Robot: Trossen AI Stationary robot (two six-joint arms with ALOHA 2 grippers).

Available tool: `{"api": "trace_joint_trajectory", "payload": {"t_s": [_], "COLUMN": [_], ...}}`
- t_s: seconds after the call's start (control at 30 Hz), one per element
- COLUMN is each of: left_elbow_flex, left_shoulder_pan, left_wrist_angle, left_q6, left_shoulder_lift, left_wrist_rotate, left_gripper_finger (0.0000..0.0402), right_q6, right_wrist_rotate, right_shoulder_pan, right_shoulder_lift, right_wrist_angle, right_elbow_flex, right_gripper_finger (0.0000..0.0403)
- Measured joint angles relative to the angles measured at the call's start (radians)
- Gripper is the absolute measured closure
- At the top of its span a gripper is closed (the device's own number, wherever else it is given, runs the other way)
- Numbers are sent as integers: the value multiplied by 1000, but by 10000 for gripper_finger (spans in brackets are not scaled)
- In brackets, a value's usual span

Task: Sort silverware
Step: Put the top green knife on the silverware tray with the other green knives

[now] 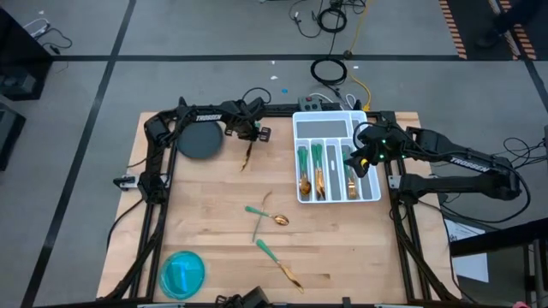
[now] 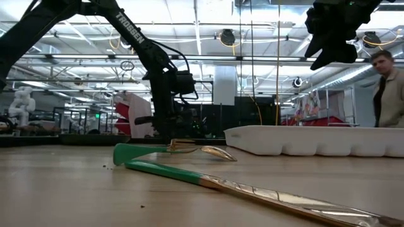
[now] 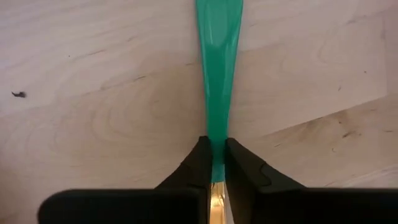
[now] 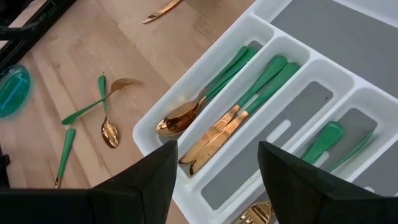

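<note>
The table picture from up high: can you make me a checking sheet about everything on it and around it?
Surface: wooden table, bare in patches.
Job's things: spoons, knives and forks already lie in the white tray; a crossed spoon and fork and one more piece lie loose on the table.
Clutter: dark round disc, blue bowl.
Grippers: left gripper shut on a green-handled piece; right gripper open above the tray.
Cables: yellow and black cables on the floor.
Surroundings: a person stands behind the table.
</note>
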Motion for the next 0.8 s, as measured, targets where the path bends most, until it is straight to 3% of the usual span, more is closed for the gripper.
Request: {"api": "trace_joint_trajectory", "payload": {"t_s": [0.2,0.6,0.8], "left_elbow_flex": [52,102,102], "left_shoulder_pan": [-4,-4,-4], "left_wrist_angle": [-43,-72,-86], "left_q6": [32,99,99], "left_shoulder_lift": [-4,2,-11], "left_wrist_rotate": [33,23,28], "left_gripper_finger": [399,401,369], "right_q6": [0,3,-14], "right_wrist_rotate": [0,0,0], "right_shoulder_pan": [0,0,0], "right_shoulder_lift": [0,0,0], "right_wrist_angle": [0,0,0], "right_elbow_flex": [0,0,0], "right_gripper_finger": [188,188,188]}}
